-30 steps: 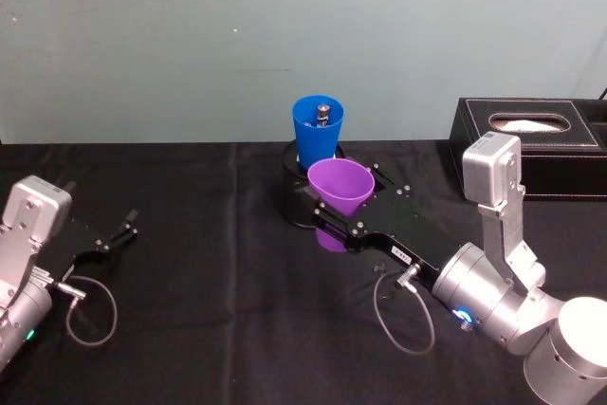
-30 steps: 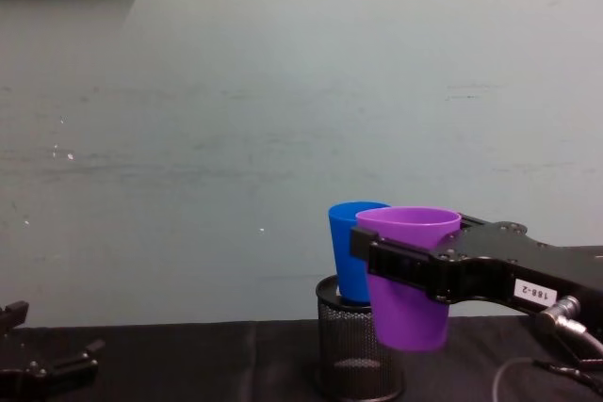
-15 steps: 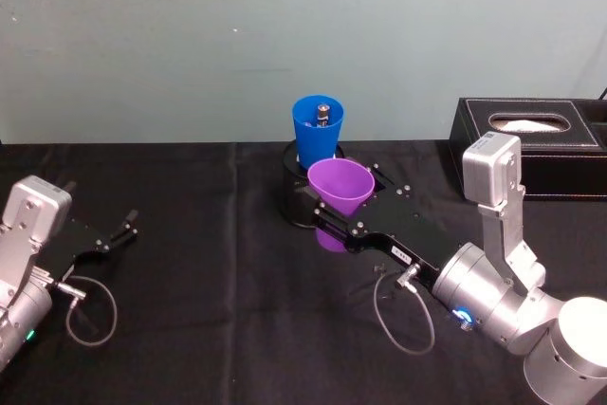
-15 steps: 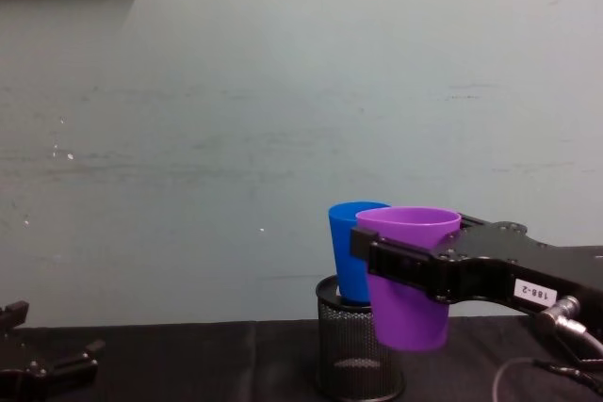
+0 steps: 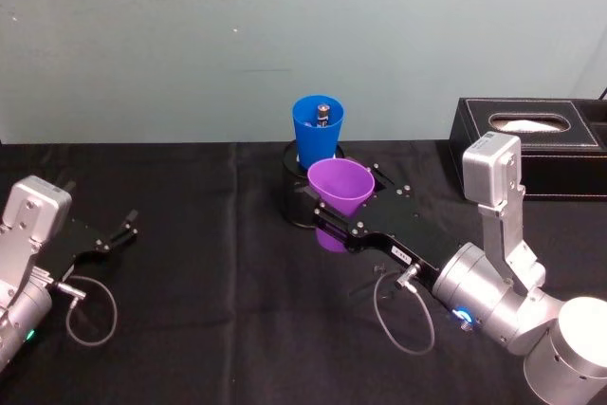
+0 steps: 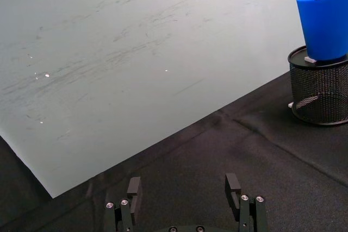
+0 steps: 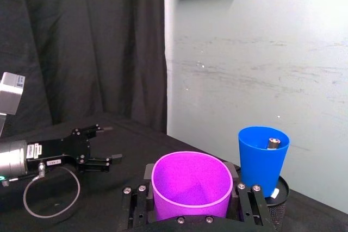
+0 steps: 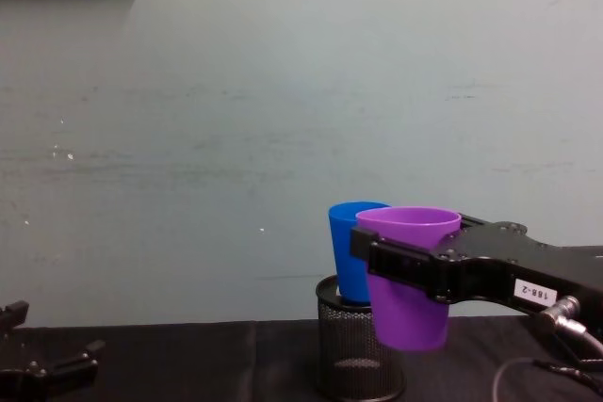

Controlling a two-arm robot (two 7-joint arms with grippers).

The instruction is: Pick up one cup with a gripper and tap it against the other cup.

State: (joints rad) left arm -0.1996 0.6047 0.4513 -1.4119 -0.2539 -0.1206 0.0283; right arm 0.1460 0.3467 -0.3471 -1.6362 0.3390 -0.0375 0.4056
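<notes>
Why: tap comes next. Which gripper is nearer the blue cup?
Right. The right gripper, holding the purple cup, is close by the blue cup; the left gripper lies far to its left.

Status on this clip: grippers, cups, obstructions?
Right gripper shut on purple cup, aloft beside blue cup; contact unclear. Left gripper open, parked. Blue cup on mesh pen holder.

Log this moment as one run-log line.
right end effector: shut on purple cup, lifted | blue cup: upright on mesh holder | left end effector: open, parked left | cup contact: cannot tell
</notes>
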